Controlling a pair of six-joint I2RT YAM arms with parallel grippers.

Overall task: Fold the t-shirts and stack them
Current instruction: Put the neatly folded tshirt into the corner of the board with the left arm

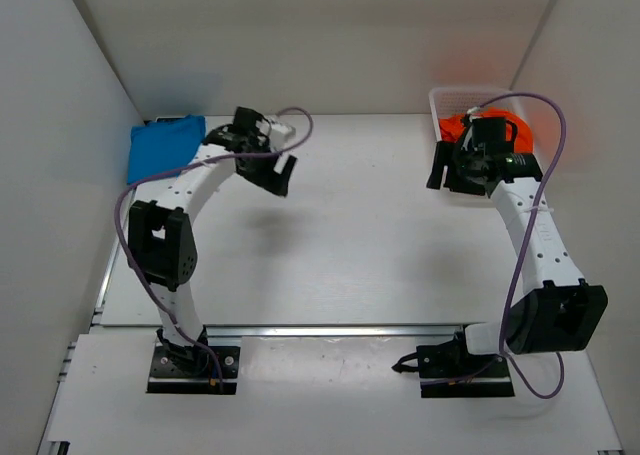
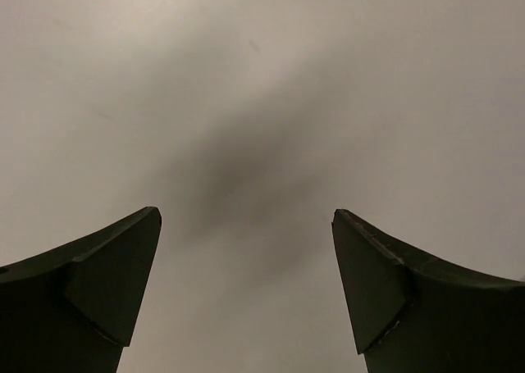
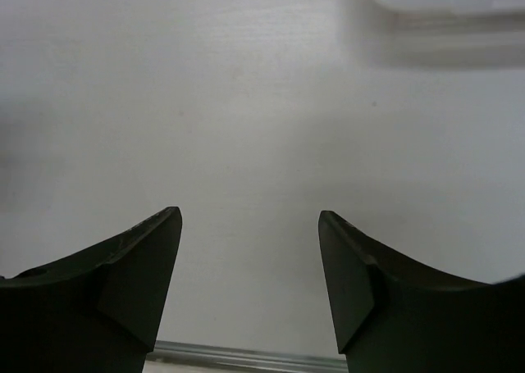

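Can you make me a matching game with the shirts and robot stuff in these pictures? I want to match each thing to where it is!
Things:
1. blue t-shirt
2. orange t-shirt
3. left gripper
4. white basket

Places or states:
A. inside the basket
B. standing at the far right corner of the table
C. lying at the far left corner of the table
D. open, holding nothing, over bare table

Right pairs: 1-C, 2-A, 3-D, 4-B.
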